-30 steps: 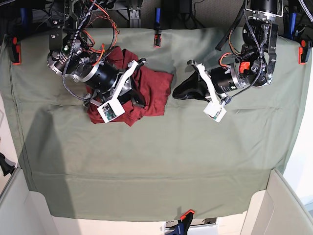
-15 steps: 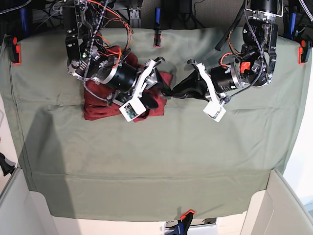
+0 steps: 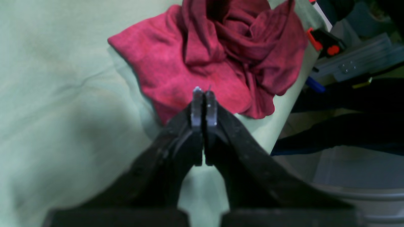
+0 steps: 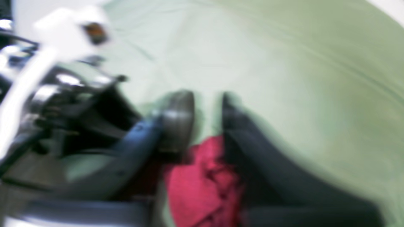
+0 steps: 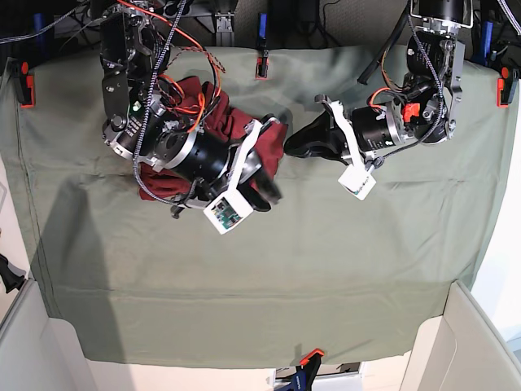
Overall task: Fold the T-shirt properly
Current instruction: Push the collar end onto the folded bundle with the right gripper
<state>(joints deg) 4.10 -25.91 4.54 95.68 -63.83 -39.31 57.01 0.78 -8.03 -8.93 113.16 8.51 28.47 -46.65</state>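
The brick-red T-shirt [image 5: 159, 179] lies crumpled at the back left of the sage-green cloth, partly under my right arm. In the left wrist view the T-shirt [image 3: 195, 63] is a bunched heap just beyond the fingertips. My left gripper [image 3: 204, 93] is shut with nothing in it and hovers over the cloth right of the shirt [image 5: 295, 147]. My right gripper [image 5: 264, 181] sits at the shirt's right edge. Its wrist view is blurred: red T-shirt cloth [image 4: 202, 179] sits between the two fingers [image 4: 176, 116] of the right gripper [image 4: 206, 107].
The green table cloth [image 5: 326, 269] is clamped at the back [image 5: 262, 61], at the left [image 5: 27, 85] and at the front [image 5: 309, 358]. Cardboard walls stand at the front corners [image 5: 476, 342]. The table edge with a red clamp [image 3: 322, 44] runs just past the shirt.
My right arm has moved a little toward the front, still over the shirt, and the shirt's right edge has bunched and shifted with it. The left arm has barely moved.
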